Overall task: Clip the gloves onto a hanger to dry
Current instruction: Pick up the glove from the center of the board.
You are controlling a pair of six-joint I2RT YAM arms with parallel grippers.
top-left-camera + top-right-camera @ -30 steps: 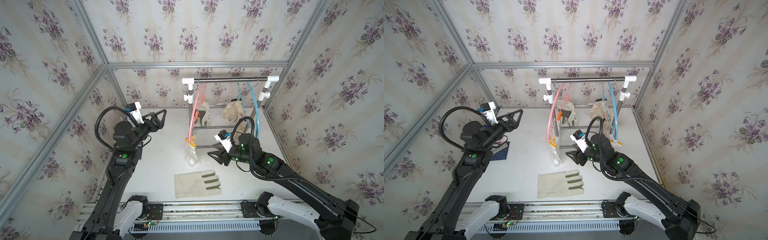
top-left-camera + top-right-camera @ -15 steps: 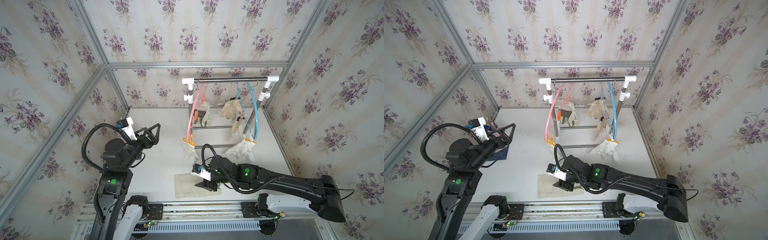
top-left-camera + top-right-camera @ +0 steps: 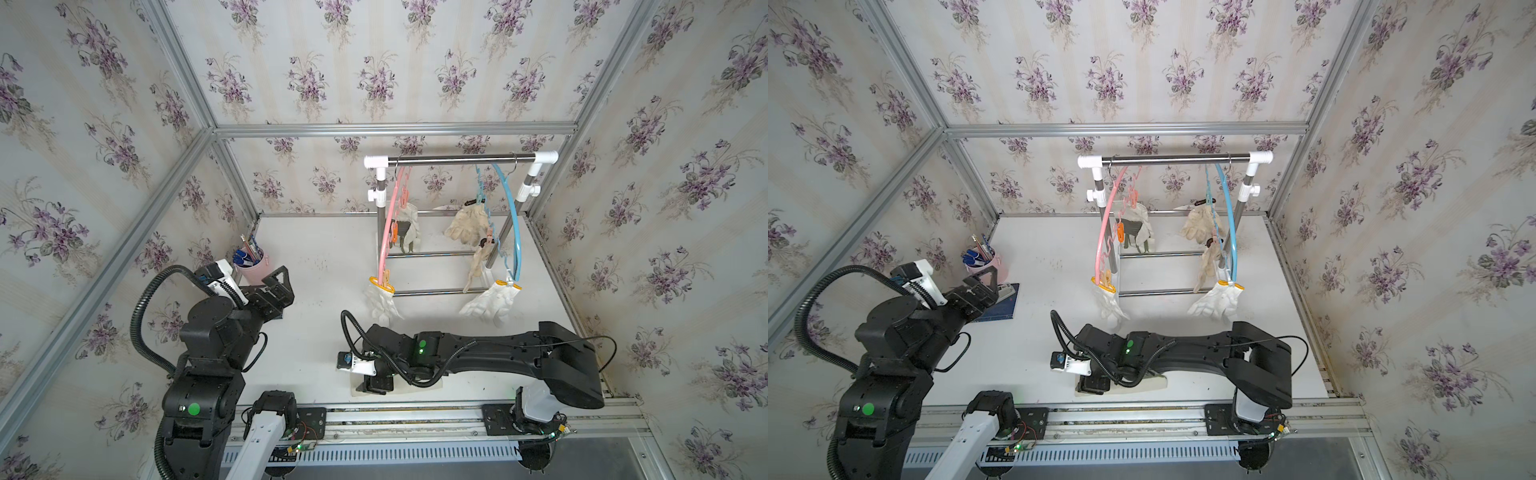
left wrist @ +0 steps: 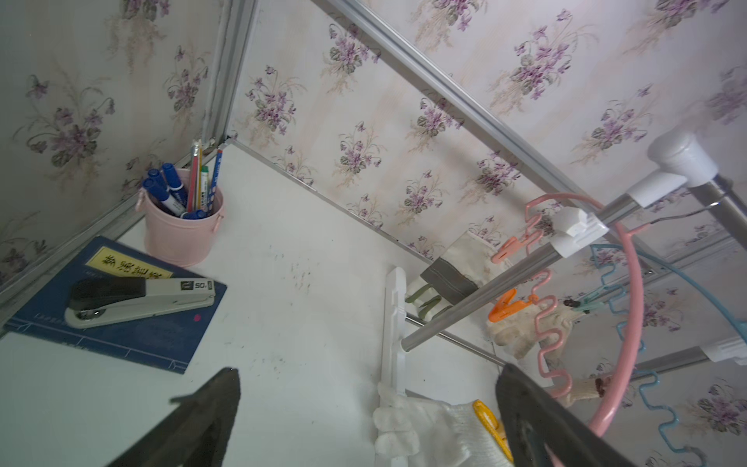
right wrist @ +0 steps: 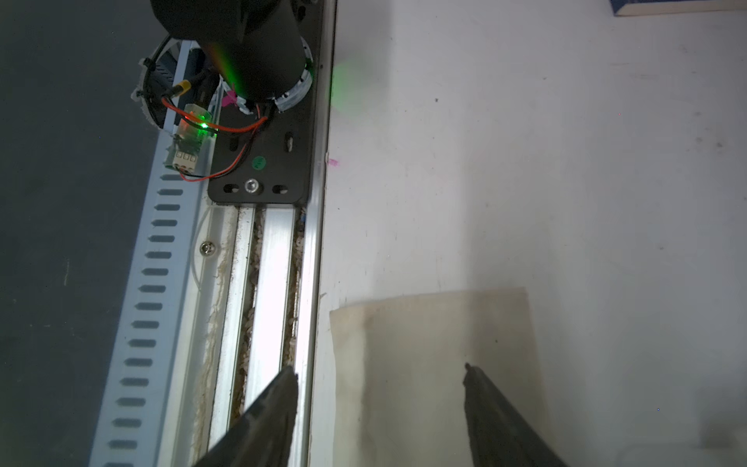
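Note:
An off-white canvas glove point(image 5: 428, 335) lies flat on the white table by its front edge, mostly hidden under my right arm in both top views point(image 3: 1156, 381). My right gripper point(image 5: 380, 370) points down over its cuff, open; one finger hangs above the front rail, the other above the cloth. On the rack, a pink hanger point(image 3: 388, 224) and a blue hanger point(image 3: 514, 224) carry clipped gloves: white knitted ones point(image 3: 380, 301) point(image 3: 490, 301), a beige one point(image 3: 467, 224) and a canvas one point(image 3: 409, 228). My left gripper point(image 3: 278, 286) is raised at the left, open and holding nothing.
A pink cup of pens point(image 3: 251, 266) stands in the back left corner. Beside it, a stapler point(image 4: 137, 301) rests on a blue book point(image 3: 1005, 301). The rack's steel rod point(image 3: 457, 158) and lower bars span the back right. The aluminium rail point(image 5: 275, 263) borders the table's front.
My right arm has swung from beside the rack down to the canvas glove at the table's front, and its jaws have widened. My left arm has drawn back and lowered toward the left front.

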